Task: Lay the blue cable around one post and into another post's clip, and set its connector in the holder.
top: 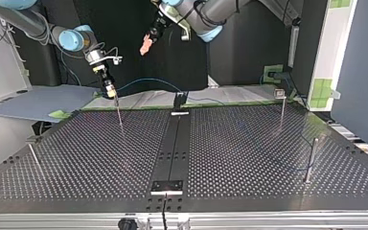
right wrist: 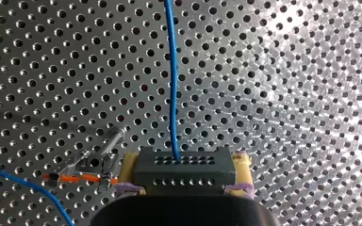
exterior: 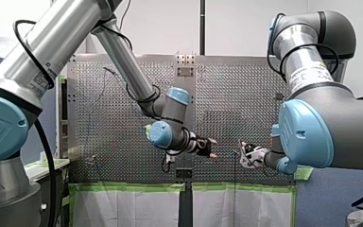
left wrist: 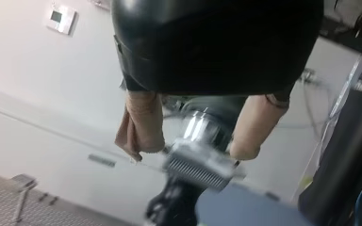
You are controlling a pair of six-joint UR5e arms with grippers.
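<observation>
R gripper (top: 109, 90) is clamped on the dark connector (right wrist: 181, 170), with yellow pads (right wrist: 242, 162) on both sides of the block. It's held over the table's (top: 249, 143) far edge, left of centre in top view. The blue cable (right wrist: 172, 75) leaves the connector face straight ahead of the gripper. In top view it arcs right along the far edge toward the far right. A second cable run (right wrist: 23, 184) passes beside the gripper, low over the plate.

L gripper (left wrist: 191, 151): beige pads (left wrist: 140, 127) apart, nothing between them. It hangs in air beyond the far edge, higher than R and well apart from the cable. R gripper's body shows past the pads.

Around, top view:
- Thin post (top: 120, 114) just below R gripper, the closest obstruction.
- In R wrist view a clip post (right wrist: 92, 165) w/ an orange bit sits just beside the connector. Same post? Can't tell.
- Far-right post (top: 281, 108) w/ clip top, near-right post (top: 310, 160), near-left post (top: 33, 153).
- Centre rail (top: 173, 143) w/ far block (top: 179, 99) and near block (top: 167, 187). The connector is in neither.
</observation>
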